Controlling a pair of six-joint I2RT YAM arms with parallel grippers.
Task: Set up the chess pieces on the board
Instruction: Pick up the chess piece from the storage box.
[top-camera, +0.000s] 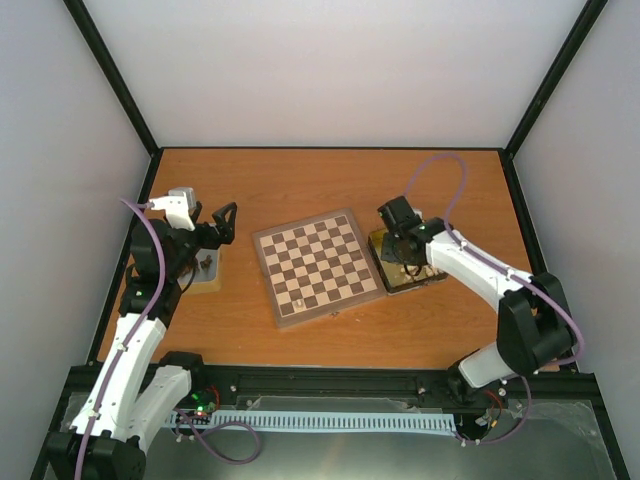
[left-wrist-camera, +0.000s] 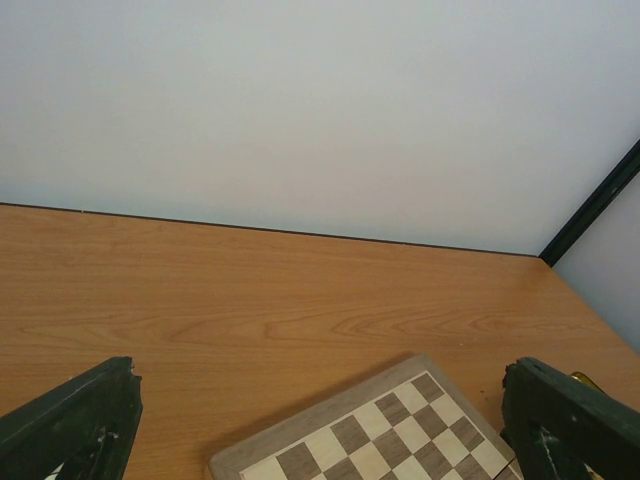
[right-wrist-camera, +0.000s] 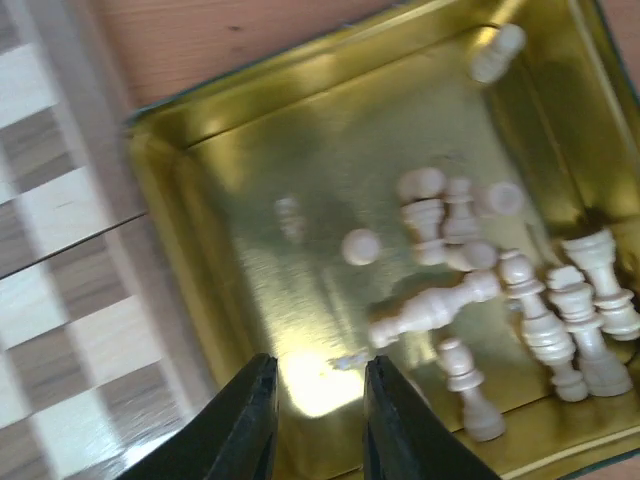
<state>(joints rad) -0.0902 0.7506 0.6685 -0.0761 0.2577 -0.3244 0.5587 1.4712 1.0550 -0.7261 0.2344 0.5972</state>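
The board lies at the table's middle, and one tiny pale piece stands near its front edge. Several cream chess pieces lie and stand in a gold tin just right of the board. My right gripper hangs over the tin's bare near-left floor, jaws slightly apart with nothing between them. From above, the right gripper sits over the tin. My left gripper is wide open left of the board, holding nothing. Its view shows the board's far corner between its fingers.
A small tray with dark chessmen sits under the left arm, left of the board. Pale walls with black frame posts enclose the table on three sides. Bare wooden tabletop stretches behind the board.
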